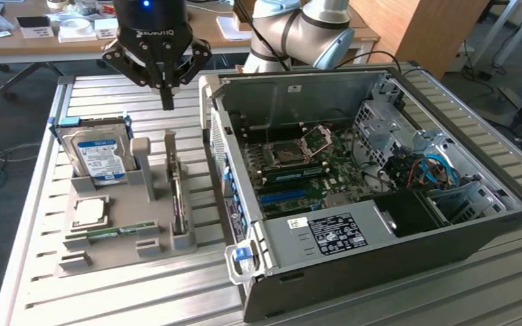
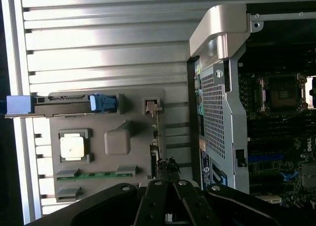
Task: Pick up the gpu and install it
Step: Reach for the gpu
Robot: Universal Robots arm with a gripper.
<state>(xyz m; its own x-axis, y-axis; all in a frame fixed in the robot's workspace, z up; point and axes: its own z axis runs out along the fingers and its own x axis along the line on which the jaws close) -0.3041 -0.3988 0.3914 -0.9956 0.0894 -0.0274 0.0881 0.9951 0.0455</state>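
Note:
The gpu (image 1: 177,195) is a thin dark card standing on edge between two posts of the grey holder (image 1: 143,255), close to the open computer case (image 1: 379,261). In the wrist view the gpu (image 2: 155,147) appears edge-on along the holder's side nearest the case (image 2: 219,33). My gripper (image 1: 166,100) hangs high above the holder, roughly in line with the card. It is shut and holds nothing. The gripper (image 2: 168,170) has its fingertips pressed together over the card's end. The motherboard (image 1: 302,170) lies exposed inside the case.
The holder also carries a silver hard drive with a blue label (image 1: 100,155) standing upright, a square processor (image 1: 89,212) and a green memory stick (image 1: 116,232). The arm's base (image 1: 298,27) rises behind the case. A wooden desk (image 1: 52,41) with small items stands beyond the table.

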